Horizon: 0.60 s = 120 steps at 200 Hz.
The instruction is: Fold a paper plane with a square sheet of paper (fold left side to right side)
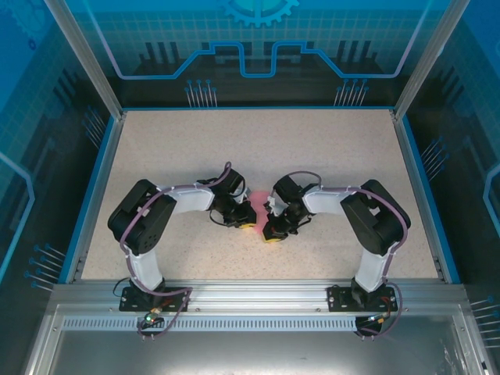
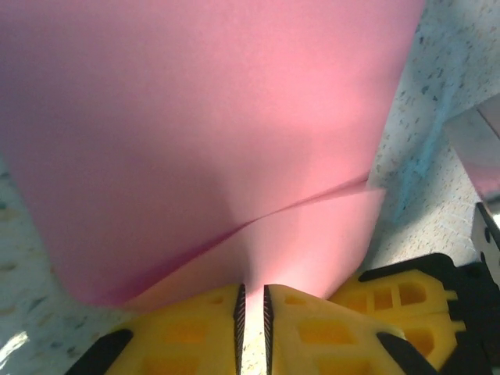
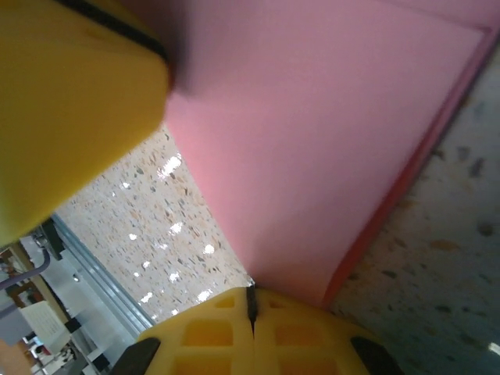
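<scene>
The pink-red square sheet of paper (image 1: pixel 250 208) lies at the table's middle, mostly hidden under both grippers. In the left wrist view the paper (image 2: pixel 219 133) shows two overlapping layers with a slanted edge running across. My left gripper (image 2: pixel 251 301) has its yellow jaws a narrow slit apart at the paper's near edge, with table showing through the slit. My right gripper (image 3: pixel 251 301) is shut, jaws pressed together, tips at the edge of the paper (image 3: pixel 328 133). Whether it pinches the paper I cannot tell. From above, the left gripper (image 1: pixel 247 225) and right gripper (image 1: pixel 272 236) nearly touch.
The speckled beige tabletop (image 1: pixel 328 148) is bounded by a blue rim (image 1: pixel 95 187) and glass walls. The right gripper's yellow fingers (image 2: pixel 391 301) sit close beside my left jaws. The left gripper's blurred yellow finger (image 3: pixel 70 101) looms in the right wrist view.
</scene>
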Each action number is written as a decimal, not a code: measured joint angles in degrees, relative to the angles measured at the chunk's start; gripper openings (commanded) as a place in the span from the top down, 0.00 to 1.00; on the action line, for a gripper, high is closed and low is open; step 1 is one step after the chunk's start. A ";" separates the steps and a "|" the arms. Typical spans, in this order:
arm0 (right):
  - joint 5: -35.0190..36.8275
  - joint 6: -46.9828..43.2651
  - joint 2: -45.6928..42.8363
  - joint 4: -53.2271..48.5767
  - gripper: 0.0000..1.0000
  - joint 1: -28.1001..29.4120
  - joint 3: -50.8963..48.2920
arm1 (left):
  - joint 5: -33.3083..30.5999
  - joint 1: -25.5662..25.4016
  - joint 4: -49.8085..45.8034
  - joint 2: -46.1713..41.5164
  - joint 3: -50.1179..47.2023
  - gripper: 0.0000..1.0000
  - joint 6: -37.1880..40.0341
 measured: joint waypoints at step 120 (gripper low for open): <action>-3.23 -1.64 -0.07 2.10 1.00 -1.99 -1.99 | 0.20 -6.78 4.79 -5.29 -3.26 0.92 -1.57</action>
